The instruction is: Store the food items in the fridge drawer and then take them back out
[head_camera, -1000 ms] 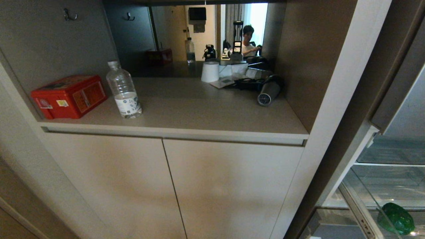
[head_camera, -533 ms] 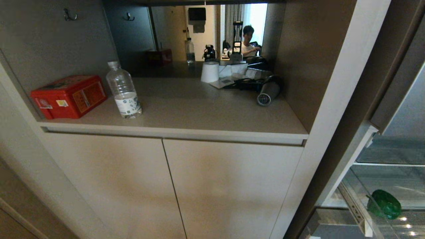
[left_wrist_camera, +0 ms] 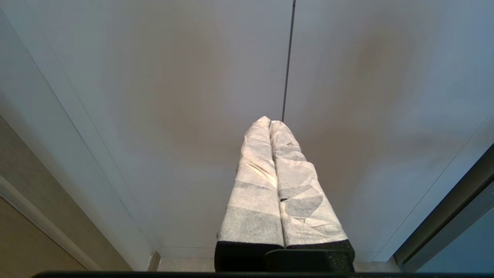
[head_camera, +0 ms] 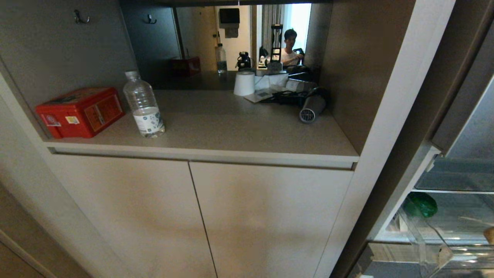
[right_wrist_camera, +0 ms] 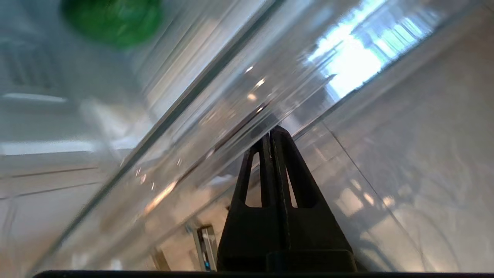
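Fridge drawer (head_camera: 444,247) sits low at right, nearly pushed in; bell pepper (head_camera: 420,204) inside near its back, potato (head_camera: 490,234) just a sliver at frame edge. Right tool (right_wrist_camera: 272,133) w/ fingers together, tips at the clear front wall. Left tool (left_wrist_camera: 270,123) closed, parked by cabinet doors. Risk: tips skid off slick plastic, drawer jams crooked.

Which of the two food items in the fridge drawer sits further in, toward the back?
The dark-green bell pepper. It lies deep in the clear fridge drawer, while the tan potato only peeks in at the head view's right edge, nearer the drawer's front.
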You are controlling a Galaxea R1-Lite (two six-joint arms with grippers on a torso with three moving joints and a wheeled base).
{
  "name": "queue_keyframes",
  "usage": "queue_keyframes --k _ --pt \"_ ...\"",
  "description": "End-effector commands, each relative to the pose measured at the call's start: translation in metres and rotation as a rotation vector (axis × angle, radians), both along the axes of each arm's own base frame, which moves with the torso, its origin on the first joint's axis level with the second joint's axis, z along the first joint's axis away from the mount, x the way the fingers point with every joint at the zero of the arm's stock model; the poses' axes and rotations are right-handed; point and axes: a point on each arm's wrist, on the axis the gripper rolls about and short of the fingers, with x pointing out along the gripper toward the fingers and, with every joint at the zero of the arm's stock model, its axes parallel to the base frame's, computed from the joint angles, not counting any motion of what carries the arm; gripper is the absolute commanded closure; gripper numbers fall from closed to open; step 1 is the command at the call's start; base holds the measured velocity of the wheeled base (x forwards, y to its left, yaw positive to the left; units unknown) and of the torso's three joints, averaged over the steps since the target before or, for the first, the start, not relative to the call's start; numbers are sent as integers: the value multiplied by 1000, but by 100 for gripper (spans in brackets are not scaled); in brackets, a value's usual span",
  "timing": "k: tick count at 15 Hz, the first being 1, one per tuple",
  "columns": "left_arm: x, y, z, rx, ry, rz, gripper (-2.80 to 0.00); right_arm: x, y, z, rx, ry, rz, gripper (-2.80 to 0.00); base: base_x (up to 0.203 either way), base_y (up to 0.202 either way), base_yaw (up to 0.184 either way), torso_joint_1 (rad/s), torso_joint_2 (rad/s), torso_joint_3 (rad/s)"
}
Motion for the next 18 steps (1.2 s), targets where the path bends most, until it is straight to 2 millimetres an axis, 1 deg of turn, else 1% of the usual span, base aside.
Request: queue_keyframes --k 1,5,8,10,12,14,16,18 --pt "1 0 -3 0 10 0 0 30 -2 0 3 -27 67 0 0 0 0 0 0 0" --pt "1 0 -3 0 10 0 0 77 -16 -6 -4 -87 122 0 0 0 0 0 0 0" --pt "1 0 -3 0 10 0 0 100 -23 -13 -33 -123 150 0 0 0 0 0 0 0" --pt "1 0 -3 0 10 0 0 104 -25 -11 -36 -140 148 0 0 0 0 0 0 0" --pt "1 0 -3 0 10 0 0 108 -30 -11 -83 -179 149 0 0 0 0 0 0 0" --pt "1 0 -3 0 10 0 0 108 -31 -8 -87 -212 129 0 0 0 0 0 0 0" --pt "1 0 -3 0 10 0 0 101 -31 5 -95 -226 106 0 0 0 0 0 0 0" --pt "1 0 -3 0 10 0 0 84 -25 19 -111 -231 77 0 0 0 0 0 0 0"
